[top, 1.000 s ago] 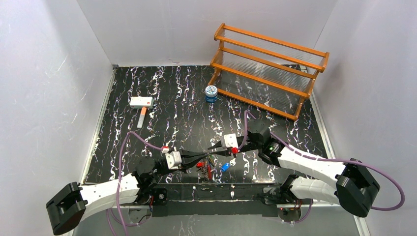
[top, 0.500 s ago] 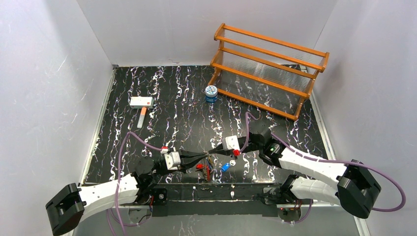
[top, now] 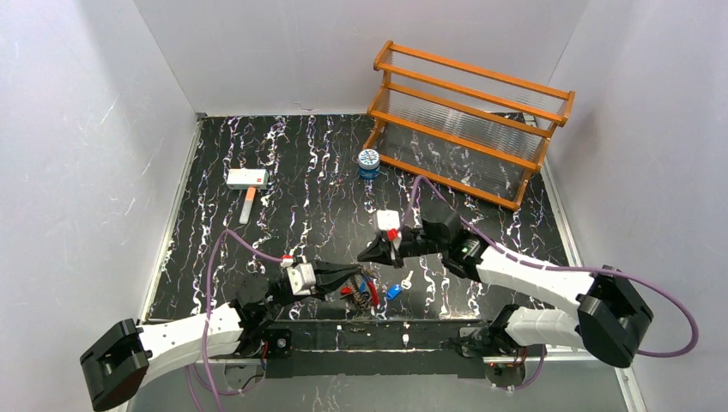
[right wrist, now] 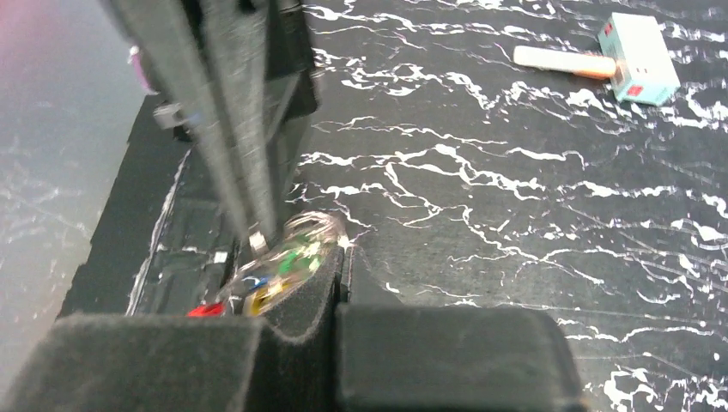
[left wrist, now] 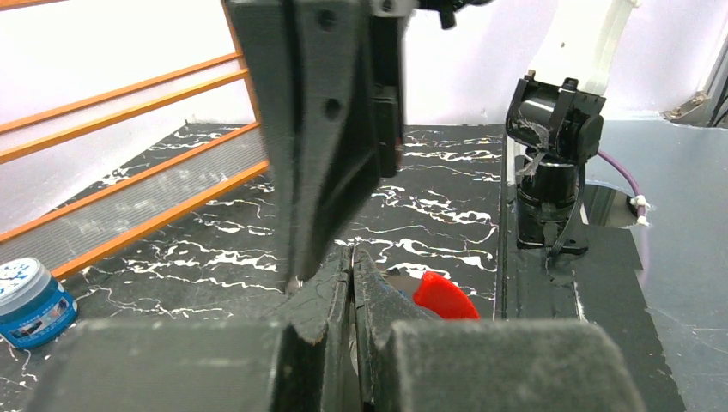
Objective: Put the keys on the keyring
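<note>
**Left gripper**: clenched, well above the table. It pinches the keyring by its rim, and the fingers sit flat together in the left wrist view. The ring carries a bunch of keys, with green and yellow heads readable. A red key sits just beside the fingertips; you cannot tell whether it is threaded.

**Right gripper**: farther up the table, apart from the ring, fingers closed on each other. No key shows between them, but the right wrist view does not settle it.

**Loose on the table:** a blue key and a silver key, near each other, just right of the ring. Judgement: at least these two are not yet threaded.

**Risks for you to watch:**
- The loose keys lie flat on a hard surface. Closing on one from above may skid or flip it rather than lift it.
- The thin ring is held at one spot, so pushing a key against it can turn it in the pads and carry the opening out of line.
- The hanging bunch crowds the ring. It may block your approach, or slide off if the ring tips.
- Both wrists work close together, so the fingers may collide.
</note>
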Motion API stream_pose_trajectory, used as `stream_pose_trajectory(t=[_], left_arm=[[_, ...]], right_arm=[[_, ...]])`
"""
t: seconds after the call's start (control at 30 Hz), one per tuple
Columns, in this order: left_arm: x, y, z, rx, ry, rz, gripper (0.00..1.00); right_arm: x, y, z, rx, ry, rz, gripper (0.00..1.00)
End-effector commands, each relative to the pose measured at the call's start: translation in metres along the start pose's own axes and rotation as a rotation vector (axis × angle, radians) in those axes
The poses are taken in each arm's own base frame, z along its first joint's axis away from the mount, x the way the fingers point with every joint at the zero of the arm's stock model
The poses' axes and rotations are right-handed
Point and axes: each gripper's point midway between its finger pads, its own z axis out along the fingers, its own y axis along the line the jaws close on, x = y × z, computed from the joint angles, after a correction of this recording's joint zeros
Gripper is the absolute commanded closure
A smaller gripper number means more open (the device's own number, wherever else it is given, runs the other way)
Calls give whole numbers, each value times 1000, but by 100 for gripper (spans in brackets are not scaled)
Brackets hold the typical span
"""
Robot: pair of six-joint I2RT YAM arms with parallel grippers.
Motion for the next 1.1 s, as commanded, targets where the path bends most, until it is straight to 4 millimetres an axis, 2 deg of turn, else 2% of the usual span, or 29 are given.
stream_pose_trajectory(t=[0.0,0.2,0.3,0.4,0.5,0.6,0.73,0.87,1.07], left_arm=[[21,-6,-14,8,31,-3,100],[21,-5,-15,1,29,-3,100],[19,-3,-15,-11,22,-1,100],[19,-1,-17,-28,17,-1,100],[20,2,-19,-47,17,-2,100],[18,2,-20,-53,8,-3,100],[19,2,-20,-51,10,-2,100],[17,0,-19,-39,5,-2,100],[16,-1,-17,-31,5,-7,100]], right_arm=[[-27,-29,11,92,1,171,99],[-20,-43,25,128,67,379,99],[-17,-46,22,152,84,387,99],[-22,-40,13,139,61,295,80],[-25,-30,0,136,23,162,53],[-23,-17,-13,125,1,53,42],[-29,-2,-22,81,-39,-43,42],[-38,12,-20,-5,-78,-59,45],[-45,9,-8,-57,-89,7,53]])
